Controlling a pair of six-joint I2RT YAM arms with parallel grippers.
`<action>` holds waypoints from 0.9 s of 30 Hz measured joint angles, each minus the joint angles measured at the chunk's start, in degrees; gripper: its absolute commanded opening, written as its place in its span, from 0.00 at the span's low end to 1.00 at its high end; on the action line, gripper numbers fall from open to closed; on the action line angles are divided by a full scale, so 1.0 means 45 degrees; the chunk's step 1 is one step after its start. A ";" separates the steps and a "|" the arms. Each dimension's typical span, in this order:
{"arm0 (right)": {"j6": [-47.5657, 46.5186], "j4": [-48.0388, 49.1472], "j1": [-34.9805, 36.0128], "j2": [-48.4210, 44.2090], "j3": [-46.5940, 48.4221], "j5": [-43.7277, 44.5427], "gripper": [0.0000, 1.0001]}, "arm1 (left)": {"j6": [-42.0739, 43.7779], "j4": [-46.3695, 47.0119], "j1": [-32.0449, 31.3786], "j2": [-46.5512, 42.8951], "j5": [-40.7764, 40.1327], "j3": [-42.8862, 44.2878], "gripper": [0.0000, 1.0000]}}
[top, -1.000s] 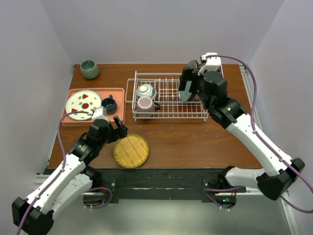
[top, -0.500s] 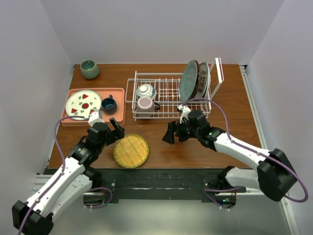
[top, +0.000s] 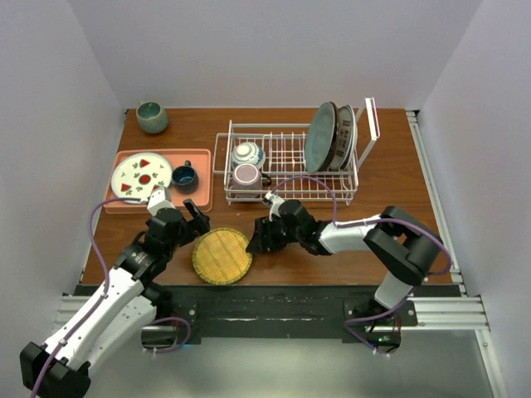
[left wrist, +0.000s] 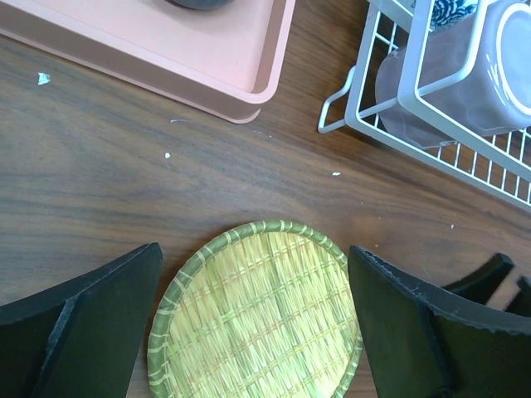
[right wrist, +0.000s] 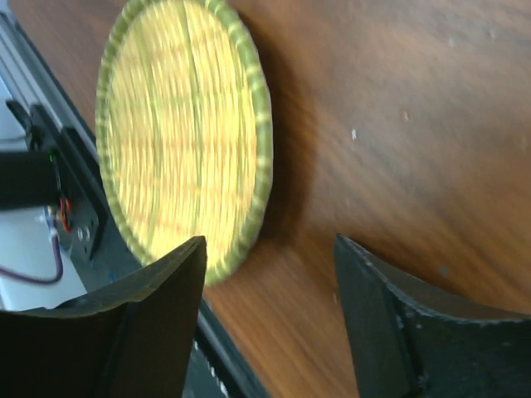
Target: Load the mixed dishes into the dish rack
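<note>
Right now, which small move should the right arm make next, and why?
Probably slide the right gripper toward the yellow plate until its open jaws straddle the rim. The plate lies flat on the table, outside the rack, and the gripper is beside it, holding nothing.

The yellow plate (top: 222,256) had a woven pattern and a green rim. The rack (top: 286,149) was white wire, the mug (top: 246,176) pinkish, and the bowl (top: 247,154) blue-and-white patterned. The tray (top: 202,157) was salmon pink, and the tabletop (top: 398,182) was dark brown wood grain.
</note>
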 measured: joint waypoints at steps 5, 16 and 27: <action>0.0510 0.1355 0.0330 0.1277 0.0573 0.0000 0.51 | 0.0000 -0.0078 0.0000 -0.0141 -0.0083 0.0000 1.00; 0.1379 0.1962 0.0471 0.2050 0.0767 0.0520 0.04 | -0.0029 -0.0180 0.0000 -0.0185 -0.0121 0.0000 1.00; 0.1783 0.0806 0.0539 0.0797 0.0782 0.1423 0.00 | -0.0029 -0.0136 0.0000 -0.0092 -0.0010 -0.0092 1.00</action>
